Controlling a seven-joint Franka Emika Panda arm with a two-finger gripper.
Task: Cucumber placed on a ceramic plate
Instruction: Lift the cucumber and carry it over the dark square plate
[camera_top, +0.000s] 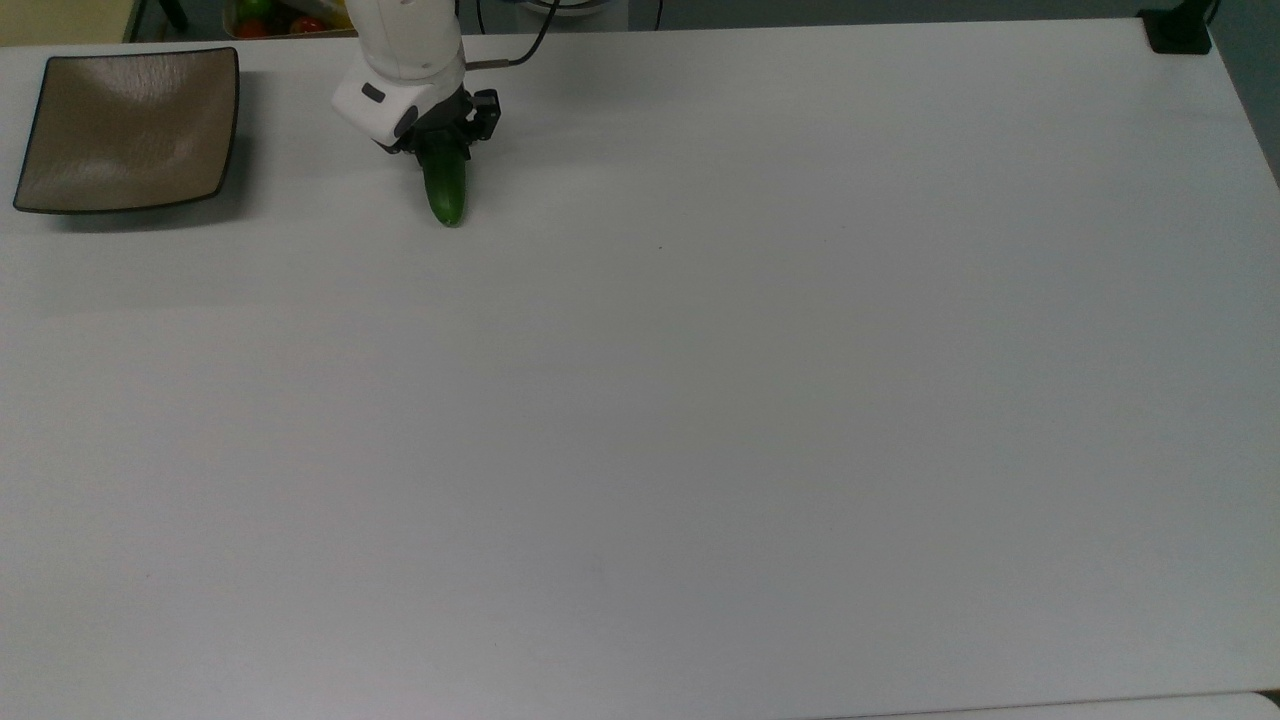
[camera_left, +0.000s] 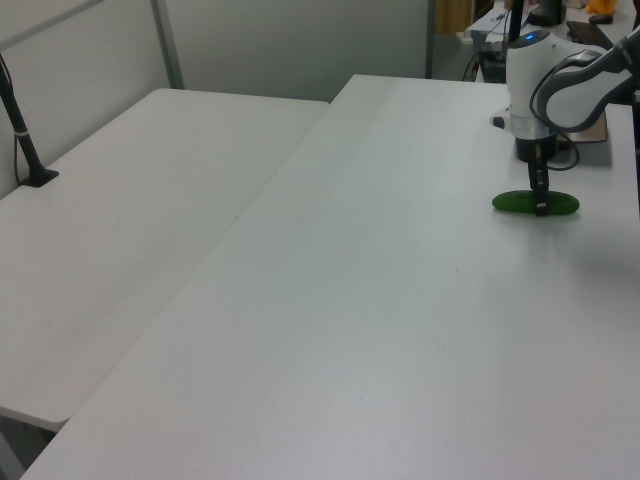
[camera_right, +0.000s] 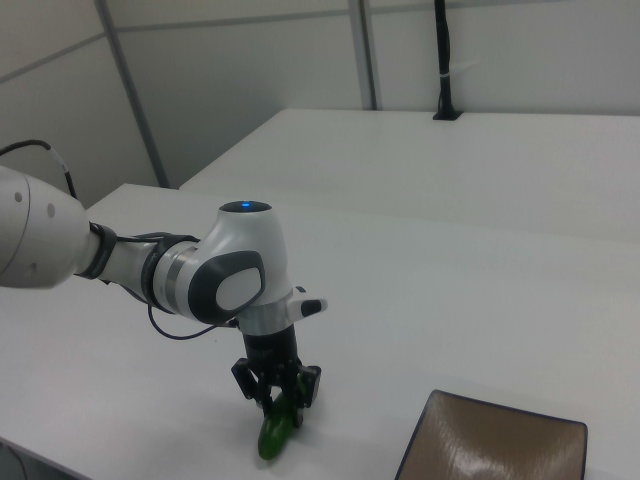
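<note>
White surface (camera_top: 700, 400) fills the top view, bare but for three things near its far edge. Toward the top view's left corner sits the ceramic plate (camera_top: 128, 130), nothing on it. Well apart from it, to the plate's right in the top view, lies the cucumber (camera_top: 446, 192), its long axis running toward the camera, square to the line that leads to the plate. The pincer (camera_top: 441, 150) stands over its far half, fingers drawn in against the green flanks — clenched on the cucumber, it seems.

From the left view the cucumber (camera_left: 535, 204) lies flat and broadside on the surface, the pincer (camera_left: 540, 198) dropping straight down onto its middle.

From the right view the pincer (camera_right: 277, 394) straddles the cucumber (camera_right: 276, 432), and the plate (camera_right: 495, 448) lies to the right view's right — the carry must go that way, after a lift.
</note>
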